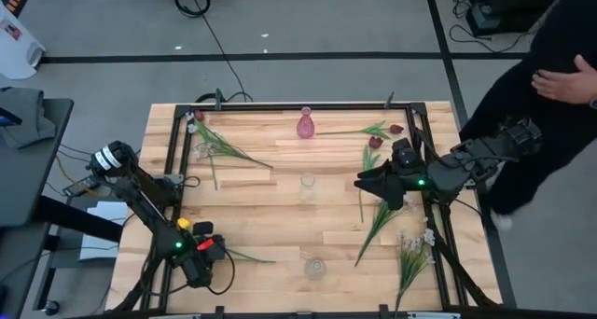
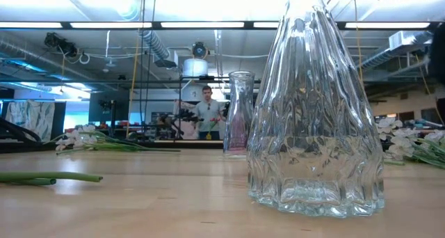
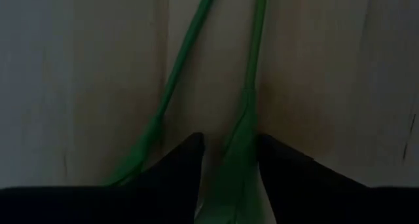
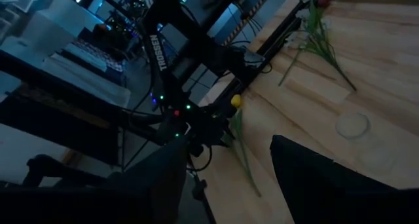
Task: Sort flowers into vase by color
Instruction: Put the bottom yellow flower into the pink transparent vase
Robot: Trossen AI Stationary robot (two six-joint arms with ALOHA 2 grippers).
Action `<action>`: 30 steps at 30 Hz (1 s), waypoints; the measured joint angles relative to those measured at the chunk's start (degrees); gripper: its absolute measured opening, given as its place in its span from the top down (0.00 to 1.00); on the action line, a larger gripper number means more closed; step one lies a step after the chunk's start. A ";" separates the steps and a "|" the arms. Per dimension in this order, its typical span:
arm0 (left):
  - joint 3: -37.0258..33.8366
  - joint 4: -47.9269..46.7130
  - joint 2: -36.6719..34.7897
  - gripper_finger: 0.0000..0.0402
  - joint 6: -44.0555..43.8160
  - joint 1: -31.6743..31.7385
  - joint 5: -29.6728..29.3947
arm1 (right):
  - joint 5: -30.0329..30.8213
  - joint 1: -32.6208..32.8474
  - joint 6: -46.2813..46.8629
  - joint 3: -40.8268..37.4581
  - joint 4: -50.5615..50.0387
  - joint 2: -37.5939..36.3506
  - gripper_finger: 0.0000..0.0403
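A yellow tulip [image 1: 184, 224] lies at the table's near left; its green stem [image 1: 250, 257] runs right along the wood. My left gripper [image 1: 201, 254] points down over that flower, open, with one green stem [image 3: 243, 129] between its fingers and a second stem [image 3: 177, 73] beside them. My right gripper [image 1: 368, 182] hangs open and empty above the table's right half, over red tulips [image 1: 374, 144]. A pink vase [image 1: 306, 125] stands at the far middle, a clear vase [image 1: 308, 187] at the centre and another clear vase [image 1: 315, 268] near the front edge. My left gripper comes from above, pointing down, with its fingers across a green stem [image 3: 237, 160] that lies on the table. The stem runs close along one finger [image 3: 278, 165]. Whether either finger touches it, I cannot tell.
A spray of white blossoms [image 1: 415, 249] lies at the near right, and more flowers [image 1: 210, 142] lie at the far left. A dark metal frame [image 1: 173, 160] borders the table. A person [image 1: 560, 67] stands beyond the right edge.
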 joint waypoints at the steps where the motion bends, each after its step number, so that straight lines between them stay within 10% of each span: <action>1: 0.02 0.15 0.00 0.62 -0.17 0.02 0.02 | 0.38 0.00 0.00 0.00 0.00 0.00 0.42; 14: 3.01 -1.92 0.35 0.97 -2.22 -0.13 5.67 | 3.63 -0.02 -1.60 0.00 0.14 -1.99 0.42; 30: 15.36 -10.40 0.27 0.98 -7.67 4.66 23.95 | 3.41 -0.02 -12.60 0.00 0.43 -2.29 0.42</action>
